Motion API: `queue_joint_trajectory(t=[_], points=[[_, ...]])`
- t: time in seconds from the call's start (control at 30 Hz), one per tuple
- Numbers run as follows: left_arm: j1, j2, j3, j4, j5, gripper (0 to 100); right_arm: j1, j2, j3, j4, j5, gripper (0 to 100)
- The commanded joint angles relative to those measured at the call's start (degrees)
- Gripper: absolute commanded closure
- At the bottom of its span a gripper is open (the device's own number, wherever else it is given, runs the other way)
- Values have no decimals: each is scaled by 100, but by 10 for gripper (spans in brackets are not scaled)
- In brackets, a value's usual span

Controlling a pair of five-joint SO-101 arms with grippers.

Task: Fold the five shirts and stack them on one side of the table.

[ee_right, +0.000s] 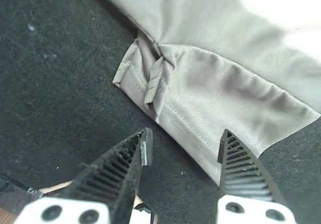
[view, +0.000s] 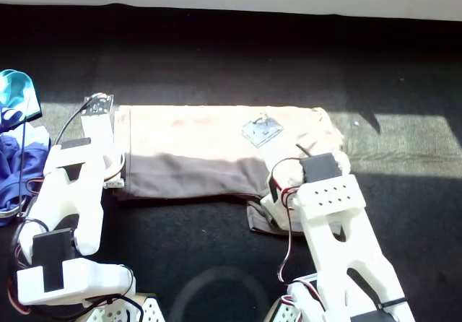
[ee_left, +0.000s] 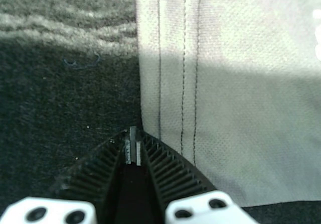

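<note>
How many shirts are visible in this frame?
3 that I can tell: a pale grey fabric shirt spread flat in the middle, plus a teal garment and a dark blue garment heaped at the high view's left edge. More may be hidden there.

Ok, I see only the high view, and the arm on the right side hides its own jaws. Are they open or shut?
Observer: Open. The right gripper hangs with jaws spread above the hemmed sleeve of the light grey knit shirt.
Operator: And the other arm?
Observer: The left gripper is shut, its tips at the shirt's double-stitched hem.
Operator: Does the sleeve lie flat?
Observer: No, it is gathered into small pleats near one corner.
</note>
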Motion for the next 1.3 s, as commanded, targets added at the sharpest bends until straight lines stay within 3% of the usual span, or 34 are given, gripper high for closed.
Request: queue_joint_trajectory(t=[0.0,0.17,0.73,0.87,1.03,1.13,1.27], points=[[84,4,13,-53,44,991,171,-75,611,-892,88,810],[84,4,13,-53,44,991,171,-75,1833,-2299,97,998],[84,4,13,-53,44,991,-646,-92,2088,-2782,70,993],[84,4,13,-53,44,991,-646,-163,1675,-2105,79,993],[84,4,13,-53,44,991,-549,-154,497,-312,79,985],[84,4,13,-53,44,991,-242,-154,84,233,132,909],[84,4,13,-53,44,991,13,-84,374,119,985,801]])
